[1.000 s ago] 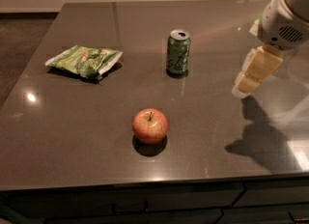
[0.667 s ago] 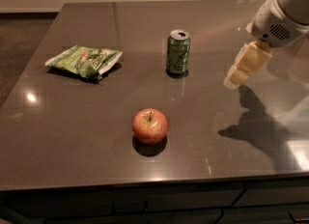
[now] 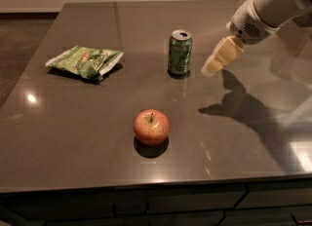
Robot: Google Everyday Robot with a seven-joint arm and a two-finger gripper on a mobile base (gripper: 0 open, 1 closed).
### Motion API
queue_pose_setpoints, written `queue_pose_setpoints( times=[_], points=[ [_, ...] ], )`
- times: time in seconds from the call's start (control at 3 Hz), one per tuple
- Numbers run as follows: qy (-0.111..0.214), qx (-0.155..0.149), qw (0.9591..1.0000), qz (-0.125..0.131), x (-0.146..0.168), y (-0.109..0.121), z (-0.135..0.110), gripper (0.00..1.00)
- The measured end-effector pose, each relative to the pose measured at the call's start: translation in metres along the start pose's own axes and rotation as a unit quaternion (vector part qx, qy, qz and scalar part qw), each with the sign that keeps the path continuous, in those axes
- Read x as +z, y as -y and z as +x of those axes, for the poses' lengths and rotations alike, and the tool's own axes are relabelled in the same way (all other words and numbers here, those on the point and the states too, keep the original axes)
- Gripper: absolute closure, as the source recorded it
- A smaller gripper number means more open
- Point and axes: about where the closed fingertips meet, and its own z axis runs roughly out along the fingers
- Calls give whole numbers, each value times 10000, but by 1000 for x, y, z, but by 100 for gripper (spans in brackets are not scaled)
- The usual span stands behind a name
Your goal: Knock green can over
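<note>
The green can (image 3: 180,52) stands upright on the dark table (image 3: 73,118), a little behind its middle. It is dark green with a silver top and pale markings. My gripper (image 3: 210,69) comes in from the upper right on a white arm. Its cream-coloured fingers point down and left, and its tip hangs just right of the can, at about the height of the can's top, a short gap away. Nothing is in the gripper.
A red apple (image 3: 151,127) sits in front of the can, nearer the table's front edge. A flat green-and-white snack bag (image 3: 85,61) lies to the left. The arm's shadow falls on the table at the right.
My gripper has moved left and slightly down toward the can, closing most of the gap. The can, apple and bag have not moved.
</note>
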Motion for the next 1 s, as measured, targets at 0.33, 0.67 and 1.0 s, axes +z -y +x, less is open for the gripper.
queue_pose_setpoints(
  times=[0.33,0.67,1.0],
  points=[
    [253,94,9996,-59,26,10,-16,0],
    [433,153,9989,-120,47,15,-29,0],
    [621,193,9976,-233,68,15,-45,0]
  ],
)
